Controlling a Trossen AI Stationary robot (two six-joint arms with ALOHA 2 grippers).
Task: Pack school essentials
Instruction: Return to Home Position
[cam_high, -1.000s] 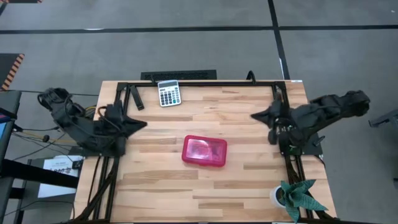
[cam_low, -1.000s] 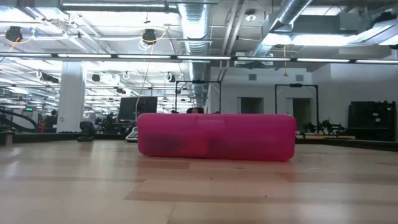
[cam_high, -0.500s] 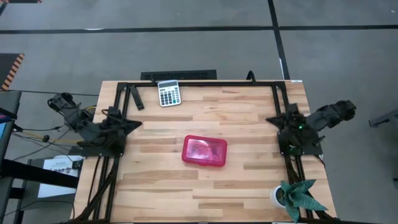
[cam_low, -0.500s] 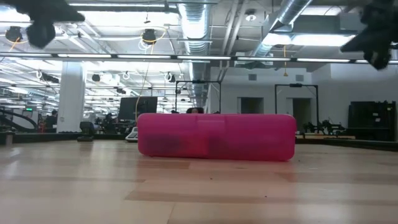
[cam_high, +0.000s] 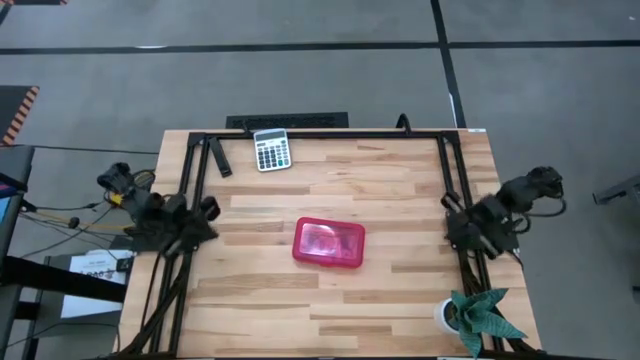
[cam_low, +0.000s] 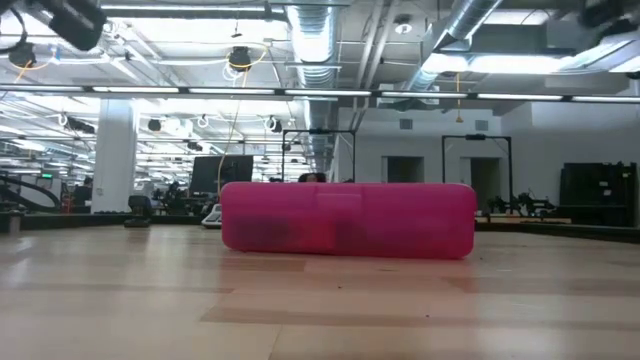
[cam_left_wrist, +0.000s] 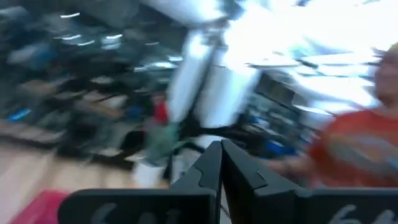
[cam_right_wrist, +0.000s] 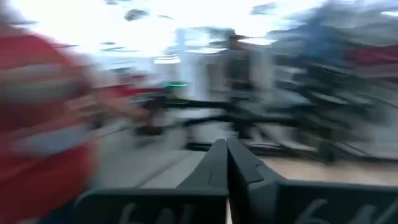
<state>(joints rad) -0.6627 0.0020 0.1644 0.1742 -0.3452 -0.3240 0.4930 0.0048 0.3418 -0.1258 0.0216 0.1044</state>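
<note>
The red case (cam_high: 328, 243) lies shut at the middle of the surface (cam_high: 400, 190), its long axis running from the left arm's side to the right arm's side. No school essentials but the calculator show outside it, so the others are judged to be packed inside.

The left gripper (cam_left_wrist: 221, 155) and right gripper (cam_right_wrist: 225, 155) each have their fingers pressed together, holding nothing. Both are still moving at opposite edges, well apart from the case and about equally near it.

The calculator (cam_high: 271, 150) rests at the far edge.

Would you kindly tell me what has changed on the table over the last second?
The left tool drew back to the left edge of the table and the right tool to its right edge, both shut and holding nothing. The case, closed, the calculator and the plant stayed where they were.
</note>
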